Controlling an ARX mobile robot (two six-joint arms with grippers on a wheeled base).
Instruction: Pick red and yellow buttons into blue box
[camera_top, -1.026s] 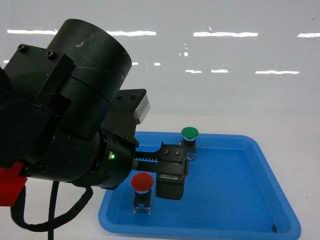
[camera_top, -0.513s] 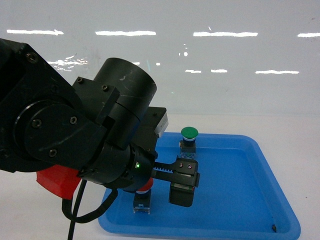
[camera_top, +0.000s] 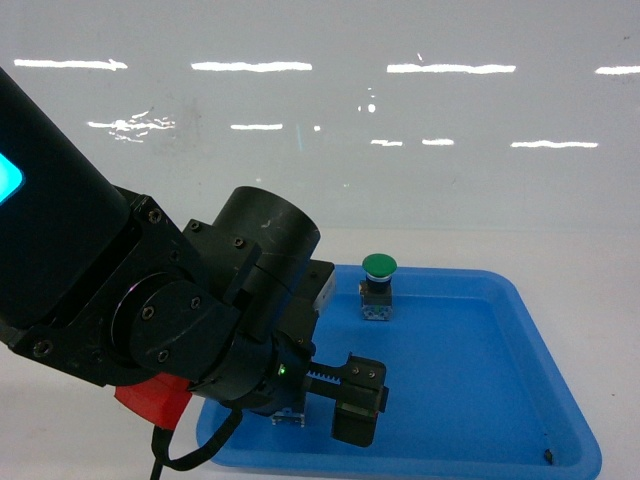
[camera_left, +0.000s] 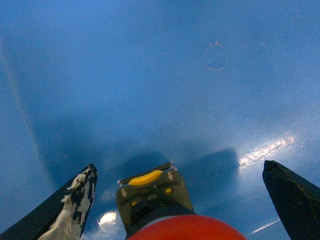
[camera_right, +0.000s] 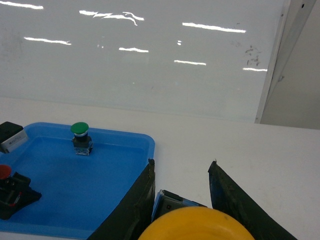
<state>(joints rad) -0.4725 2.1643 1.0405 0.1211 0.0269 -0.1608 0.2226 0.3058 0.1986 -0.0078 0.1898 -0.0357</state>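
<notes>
in the head view, the left gripper (camera_top: 352, 400) has been lowered toward the near edge of the shallow blue tray (camera_top: 560, 350) over the last second, and the red button is now hidden behind it; the green button (camera_top: 378, 285) stands untouched farther back. in the left wrist view, the jaws are spread wide on either side of the red button (camera_left: 186, 228), so a grasp seems imminent. in the right wrist view, the right gripper (camera_right: 182, 200) is seen closed around the yellow button (camera_right: 196, 224). the blue box is not seen.
</notes>
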